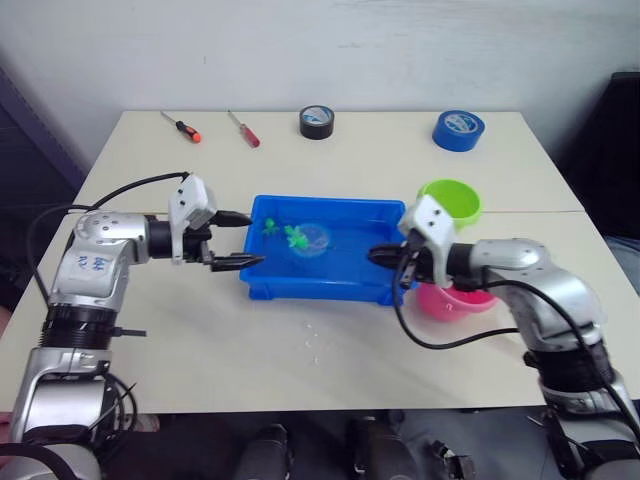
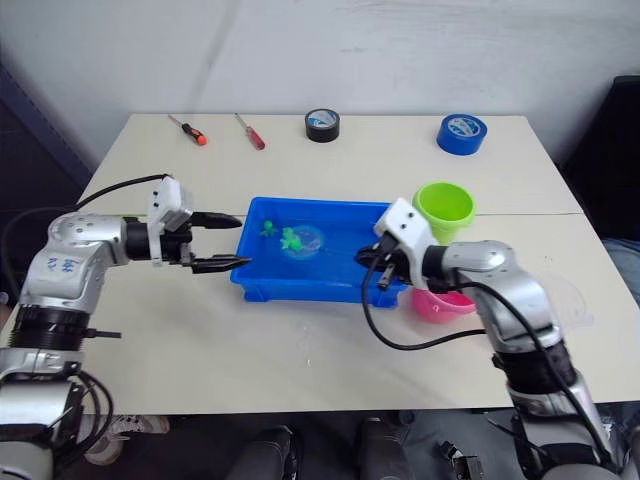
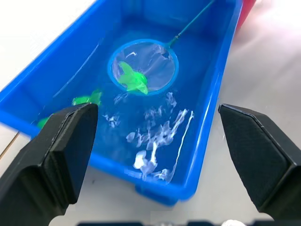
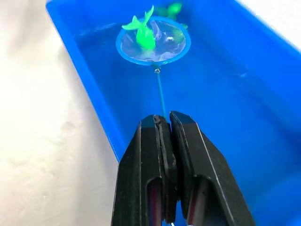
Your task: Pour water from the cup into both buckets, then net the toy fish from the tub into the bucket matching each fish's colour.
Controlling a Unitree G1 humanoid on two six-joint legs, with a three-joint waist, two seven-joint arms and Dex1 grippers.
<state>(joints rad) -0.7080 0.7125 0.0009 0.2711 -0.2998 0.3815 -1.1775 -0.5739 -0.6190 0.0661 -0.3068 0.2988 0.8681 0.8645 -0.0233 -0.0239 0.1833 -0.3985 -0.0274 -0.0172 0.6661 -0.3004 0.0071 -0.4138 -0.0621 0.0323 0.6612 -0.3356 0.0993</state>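
over the tub [image 1: 318, 287], the net [image 4: 153, 40] handle is pinched by the right gripper [image 4: 164, 141] under a green fish [image 4: 143, 32], left gripper [image 1: 232, 240] spread idle; spillage is risked if tilted toward the green bucket [image 1: 450, 203].

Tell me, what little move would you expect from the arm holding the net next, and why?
Probably a gentle lift: the right gripper is shut on the handle of the net, and a green fish already sits in its hoop inside the tub. Raising it and swinging toward the green bucket seems the likely next step.
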